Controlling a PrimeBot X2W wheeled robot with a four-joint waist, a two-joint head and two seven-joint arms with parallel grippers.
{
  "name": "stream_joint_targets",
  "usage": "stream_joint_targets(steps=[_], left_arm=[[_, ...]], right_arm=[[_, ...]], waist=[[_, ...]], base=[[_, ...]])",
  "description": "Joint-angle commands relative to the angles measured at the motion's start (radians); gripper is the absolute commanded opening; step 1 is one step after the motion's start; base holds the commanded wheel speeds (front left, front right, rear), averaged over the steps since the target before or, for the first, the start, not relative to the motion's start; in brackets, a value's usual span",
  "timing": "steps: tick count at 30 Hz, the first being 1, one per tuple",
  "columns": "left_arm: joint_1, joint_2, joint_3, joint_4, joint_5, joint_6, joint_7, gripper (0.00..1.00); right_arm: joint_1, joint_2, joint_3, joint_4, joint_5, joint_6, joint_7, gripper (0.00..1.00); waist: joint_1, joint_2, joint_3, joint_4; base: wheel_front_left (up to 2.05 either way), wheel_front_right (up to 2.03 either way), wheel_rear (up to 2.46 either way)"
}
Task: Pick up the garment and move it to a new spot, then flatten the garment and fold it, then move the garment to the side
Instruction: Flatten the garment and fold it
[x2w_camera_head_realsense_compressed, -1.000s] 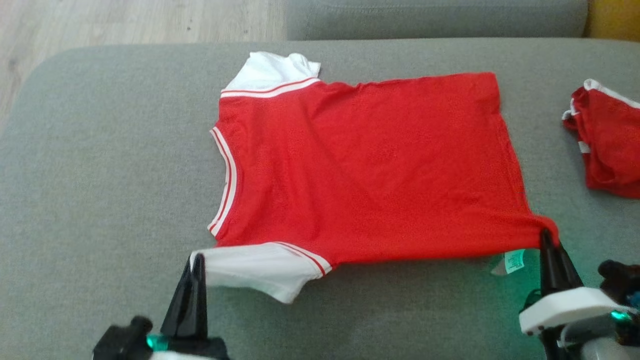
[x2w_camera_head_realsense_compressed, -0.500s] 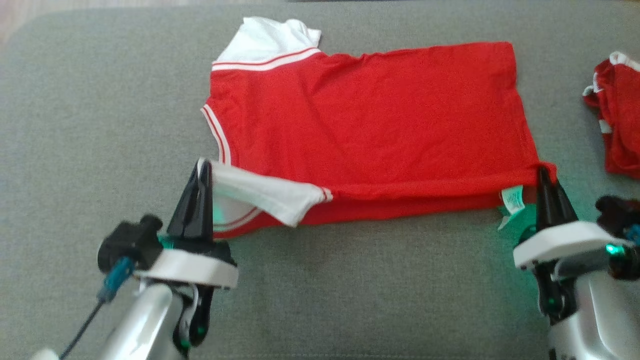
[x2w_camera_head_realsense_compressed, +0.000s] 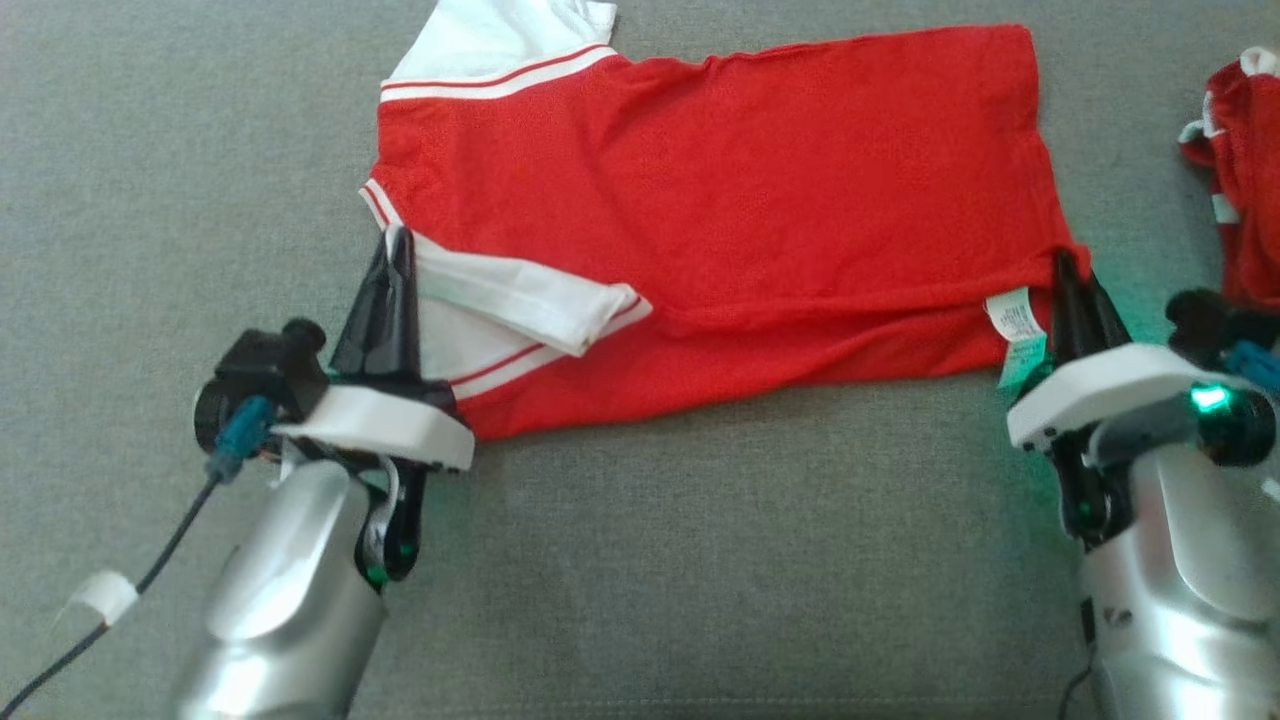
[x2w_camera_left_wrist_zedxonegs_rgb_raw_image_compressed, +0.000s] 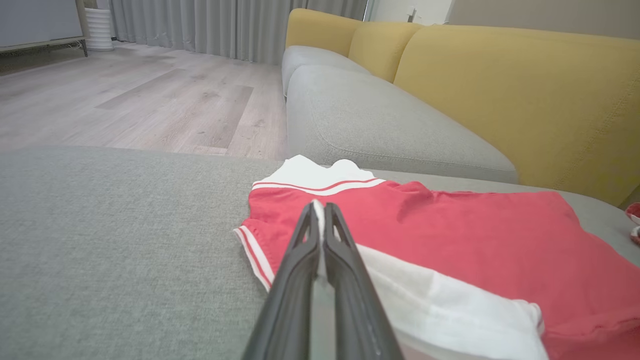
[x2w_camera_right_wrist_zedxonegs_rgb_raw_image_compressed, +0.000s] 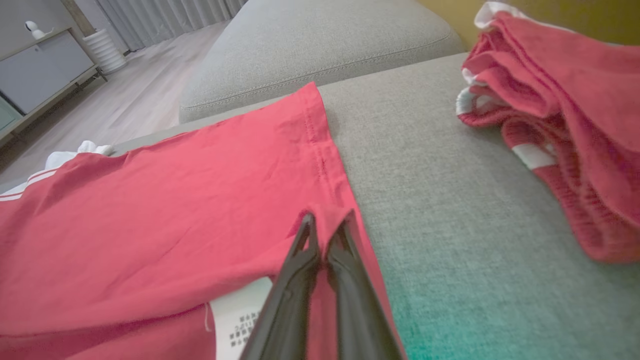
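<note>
This was a home living room. A long sofa ran through it, with broad grey seat cushions (x2w_camera_left_wrist_zedxonegs_rgb_raw_image_compressed: 390, 125) and mustard-yellow back cushions (x2w_camera_left_wrist_zedxonegs_rgb_raw_image_compressed: 525, 90). Beside it lay a pale wood-plank floor (x2w_camera_left_wrist_zedxonegs_rgb_raw_image_compressed: 150, 100), and floor-length grey curtains (x2w_camera_left_wrist_zedxonegs_rgb_raw_image_compressed: 225, 25) hung along the far wall. A low grey cabinet (x2w_camera_right_wrist_zedxonegs_rgb_raw_image_compressed: 40, 70) stood at the edge of the room, with a white ribbed cylinder (x2w_camera_left_wrist_zedxonegs_rgb_raw_image_compressed: 98, 27) on the floor near it. Household laundry lay on the grey upholstery: a red shirt (x2w_camera_head_realsense_compressed: 720, 190) with white sleeves, and a crumpled red garment (x2w_camera_right_wrist_zedxonegs_rgb_raw_image_compressed: 565, 125) well apart from it.
</note>
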Motion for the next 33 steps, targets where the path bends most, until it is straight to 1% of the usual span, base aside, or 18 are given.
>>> stream_joint_targets(steps=[1,2,3,4,7,11,16,20,22,27,31,32,33], left_arm=[[-0.05,0.013,0.044,-0.006,-0.008,-0.004,-0.015,0.2],[-0.059,0.011,0.047,0.009,-0.009,-0.006,-0.017,0.35],[-0.066,0.008,0.051,0.022,-0.009,-0.007,-0.019,0.59],[-0.072,0.006,0.055,0.031,-0.01,-0.009,-0.021,1.0],[-0.074,0.005,0.068,0.045,-0.007,-0.011,-0.026,1.0],[-0.058,0.005,0.081,0.035,-0.001,-0.012,-0.028,1.0],[0.012,0.005,0.11,-0.053,0.01,-0.016,-0.03,1.0],[0.112,0.015,0.122,-0.125,-0.003,-0.018,-0.026,1.0],[0.167,0.027,0.118,-0.148,-0.014,-0.015,0.001,1.0],[0.288,0.048,0.108,-0.188,-0.058,0.003,0.113,1.0],[0.338,0.035,0.111,-0.201,-0.121,0.012,0.2,1.0],[0.345,0.024,0.123,-0.203,-0.163,0.016,0.236,1.0],[0.342,0.022,0.13,-0.201,-0.173,0.016,0.24,1.0]], right_arm=[[-0.045,-0.005,0.031,-0.016,-0.012,0.007,0.003,0.95],[-0.06,-0.005,0.036,-0.007,-0.017,0.007,0.001,1.0],[-0.074,-0.005,0.048,0.002,-0.018,0.007,0.003,1.0],[-0.088,-0.005,0.06,0.011,-0.015,0.007,0.004,1.0],[-0.119,-0.005,0.093,0.025,-0.002,0.007,0.005,1.0],[-0.131,-0.005,0.1,0.026,-0.003,0.007,0.005,1.0],[-0.101,-0.005,0.062,-0.014,-0.041,0.007,-0.002,1.0],[-0.028,-0.005,0.02,-0.093,-0.082,0.007,0.01,1.0],[0.021,-0.005,0.006,-0.138,-0.091,0.007,0.027,1.0],[0.148,-0.005,-0.015,-0.246,-0.081,0.007,0.077,1.0],[0.217,-0.005,-0.016,-0.301,-0.057,0.007,0.11,1.0],[0.238,-0.005,-0.008,-0.326,-0.043,0.007,0.126,1.0],[0.239,-0.005,-0.006,-0.331,-0.041,0.007,0.129,1.0]], waist=[[-0.0001,0.0,0.001,-0.003],[-0.0001,0.0,0.002,-0.004],[-0.0001,0.0,0.002,-0.006],[-0.0001,0.0,0.002,-0.007],[-0.0001,0.0,-0.002,-0.007],[-0.0001,0.0,-0.012,-0.004],[-0.0001,0.0,-0.039,0.005],[-0.0001,0.0,-0.067,0.011],[-0.0001,0.0,-0.08,0.014],[-0.0001,0.0,-0.102,0.017],[-0.0001,0.0,-0.104,0.009],[-0.0001,0.0,-0.095,-0.002],[-0.0001,0.0,-0.09,-0.006]], base=[[0.0,0.0,0.0],[0.0,0.0,0.0],[0.0,0.0,0.0],[0.0,0.0,0.0],[0.0,0.0,0.0],[0.0,0.0,0.0],[0.0,0.0,0.0],[0.0,0.0,0.0],[0.0,0.0,0.0],[0.0,0.0,0.0],[0.0,0.0,0.0],[0.0,0.0,0.0],[0.0,0.0,0.0]])
